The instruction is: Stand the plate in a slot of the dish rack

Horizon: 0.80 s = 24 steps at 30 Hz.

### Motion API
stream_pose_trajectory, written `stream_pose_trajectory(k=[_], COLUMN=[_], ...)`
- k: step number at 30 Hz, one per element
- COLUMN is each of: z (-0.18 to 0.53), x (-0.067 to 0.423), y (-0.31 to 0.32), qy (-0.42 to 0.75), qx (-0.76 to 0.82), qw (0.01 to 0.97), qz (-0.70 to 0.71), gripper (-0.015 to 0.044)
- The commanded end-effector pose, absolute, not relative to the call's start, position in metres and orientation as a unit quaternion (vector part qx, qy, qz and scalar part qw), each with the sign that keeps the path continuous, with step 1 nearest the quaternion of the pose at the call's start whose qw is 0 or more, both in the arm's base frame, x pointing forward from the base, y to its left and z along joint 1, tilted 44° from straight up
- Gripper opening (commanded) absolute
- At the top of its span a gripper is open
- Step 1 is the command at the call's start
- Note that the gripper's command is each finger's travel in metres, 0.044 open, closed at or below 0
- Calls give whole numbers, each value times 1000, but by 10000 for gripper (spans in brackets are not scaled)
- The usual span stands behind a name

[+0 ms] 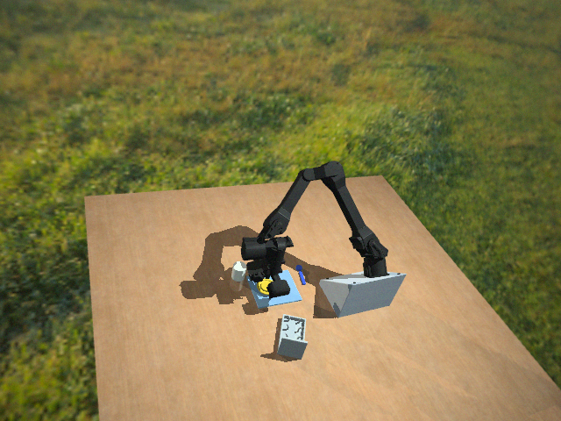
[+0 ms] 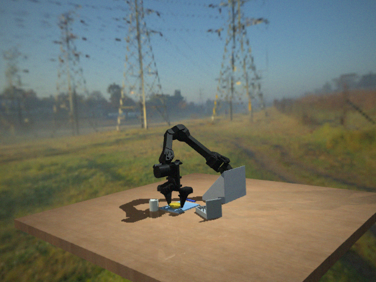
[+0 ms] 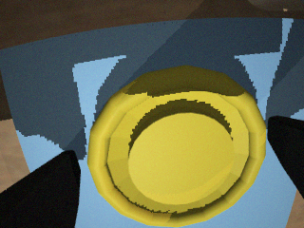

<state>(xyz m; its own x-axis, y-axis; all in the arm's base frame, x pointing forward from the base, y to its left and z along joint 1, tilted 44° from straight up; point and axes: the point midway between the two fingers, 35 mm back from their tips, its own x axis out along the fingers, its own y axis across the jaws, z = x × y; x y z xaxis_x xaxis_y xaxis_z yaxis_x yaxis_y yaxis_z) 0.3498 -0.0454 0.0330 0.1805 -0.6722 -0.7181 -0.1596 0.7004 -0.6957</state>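
Note:
The yellow plate (image 1: 264, 286) (image 2: 174, 205) (image 3: 180, 157) lies flat on the blue mat (image 1: 292, 289) (image 2: 192, 205) (image 3: 92, 214). My gripper (image 2: 175, 205) (image 3: 177, 144) points down and is open, with one finger on each side of the plate. In the wrist view the right fingertip is close to the plate's rim, and a narrow strip of mat shows between the left fingertip and the rim. The grey dish rack (image 1: 292, 348) (image 2: 214, 209) stands apart from the mat, with small dark rails inside and a tall wall at one end. Its slots hold no plate.
A white cup (image 1: 238, 272) (image 2: 154, 205) stands beside the mat, on the side away from the arm's base. A blue utensil (image 1: 301, 276) (image 2: 190, 200) lies near the mat's other side. A large grey wedge-shaped block (image 1: 371, 294) (image 2: 235, 185) stands at the arm's base.

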Motion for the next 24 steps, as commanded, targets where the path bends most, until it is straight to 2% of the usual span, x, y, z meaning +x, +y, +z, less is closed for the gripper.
stream_pose_trajectory(k=[1,6,17,24], z=[31,31,31,41], x=[349,349,349,351], y=[-47,-47,-47,-35], qy=[613,613,613,613], qx=[-343,-343,-343,-340], qw=[687,687,687,689], qz=[-186,-186,-186,-183], gripper=[359,359,286,102])
